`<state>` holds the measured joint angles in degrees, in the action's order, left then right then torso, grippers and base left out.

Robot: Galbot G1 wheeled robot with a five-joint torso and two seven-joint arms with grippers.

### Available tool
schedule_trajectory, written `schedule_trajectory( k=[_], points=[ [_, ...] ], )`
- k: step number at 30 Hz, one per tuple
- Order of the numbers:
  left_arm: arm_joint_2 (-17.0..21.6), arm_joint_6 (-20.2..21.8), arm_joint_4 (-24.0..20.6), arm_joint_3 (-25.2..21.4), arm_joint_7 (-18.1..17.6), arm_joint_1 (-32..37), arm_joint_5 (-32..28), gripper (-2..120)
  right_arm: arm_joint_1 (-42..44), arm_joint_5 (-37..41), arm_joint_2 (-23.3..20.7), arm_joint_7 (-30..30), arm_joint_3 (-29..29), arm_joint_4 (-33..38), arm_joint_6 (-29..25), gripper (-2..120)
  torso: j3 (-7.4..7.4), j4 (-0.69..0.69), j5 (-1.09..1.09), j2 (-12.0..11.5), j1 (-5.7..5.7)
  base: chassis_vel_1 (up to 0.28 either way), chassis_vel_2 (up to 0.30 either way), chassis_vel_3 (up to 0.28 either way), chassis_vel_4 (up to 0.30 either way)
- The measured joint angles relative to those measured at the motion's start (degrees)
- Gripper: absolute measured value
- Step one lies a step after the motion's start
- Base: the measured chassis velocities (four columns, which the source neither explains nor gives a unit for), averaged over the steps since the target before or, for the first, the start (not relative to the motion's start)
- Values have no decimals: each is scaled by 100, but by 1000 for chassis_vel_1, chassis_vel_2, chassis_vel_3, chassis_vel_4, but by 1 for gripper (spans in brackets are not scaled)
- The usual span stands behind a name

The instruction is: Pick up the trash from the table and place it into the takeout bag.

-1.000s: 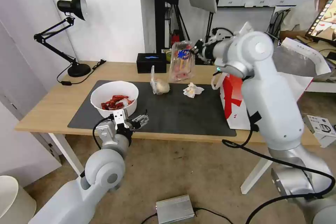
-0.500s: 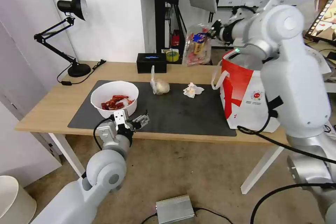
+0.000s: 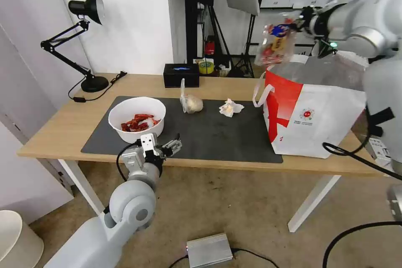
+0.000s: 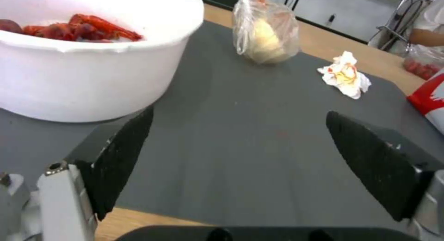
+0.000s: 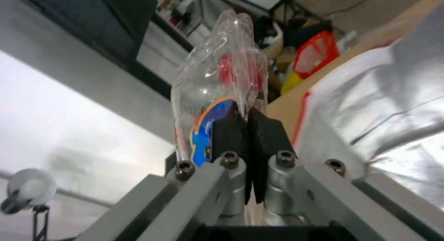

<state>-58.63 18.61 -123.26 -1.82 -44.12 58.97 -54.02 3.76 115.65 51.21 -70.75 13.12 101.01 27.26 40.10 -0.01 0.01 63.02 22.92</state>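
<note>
Progress: nothing visibly in the takeout bag [image 3: 310, 113] yet; its inside isn't visible from the head view, so that's a judgement. First item is in transit.

Right end effector [image 5: 247, 126] has its pads pinched together on an edge of the clear plastic tray [image 3: 274, 46], held in the air above the bag's open mouth, at the rim nearest the other trash. Tray hangs with its long axis near vertical, slightly tilted, gripped end up and free end pointing down toward the foil lining [image 5: 393, 105]. Not released.

Left on the desk [image 3: 63, 121], all on the grey mat [image 3: 217, 138]: white bowl [image 3: 137, 117] with red scraps, knotted clear bag [image 3: 191, 101] (upright, knot up), crumpled tissue [image 3: 230, 107].

Left end effector [image 4: 240, 164] is parked at the desk's near edge just beside the bowl, fingers wide apart, holding nothing.
</note>
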Motion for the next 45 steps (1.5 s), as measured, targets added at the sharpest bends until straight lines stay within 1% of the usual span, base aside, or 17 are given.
schedule_trajectory(
  k=[5,16,34,38,45],
  points=[
    [-18,0,-26,34,0,-21,2,100,141,39,-183,-54,119,82,-24,0,0,0,0,0,0,0,0,0,0],
    [7,0,-139,27,-3,18,-1,100,555,33,-423,-72,409,81,-31,0,0,1,-1,0,0,0,0,0,0],
    [12,0,-197,-47,-9,75,-11,100,920,-84,-518,13,688,-234,-25,0,0,1,-1,0,0,0,0,0,0],
    [46,0,-227,-59,-10,108,-11,100,980,-181,-452,97,731,-435,-4,0,0,1,-1,0,0,0,0,0,0],
    [51,0,-225,-64,-10,107,-11,100,1022,-210,-392,160,809,-544,4,0,0,1,-1,0,0,0,0,0,0]
  ],
)
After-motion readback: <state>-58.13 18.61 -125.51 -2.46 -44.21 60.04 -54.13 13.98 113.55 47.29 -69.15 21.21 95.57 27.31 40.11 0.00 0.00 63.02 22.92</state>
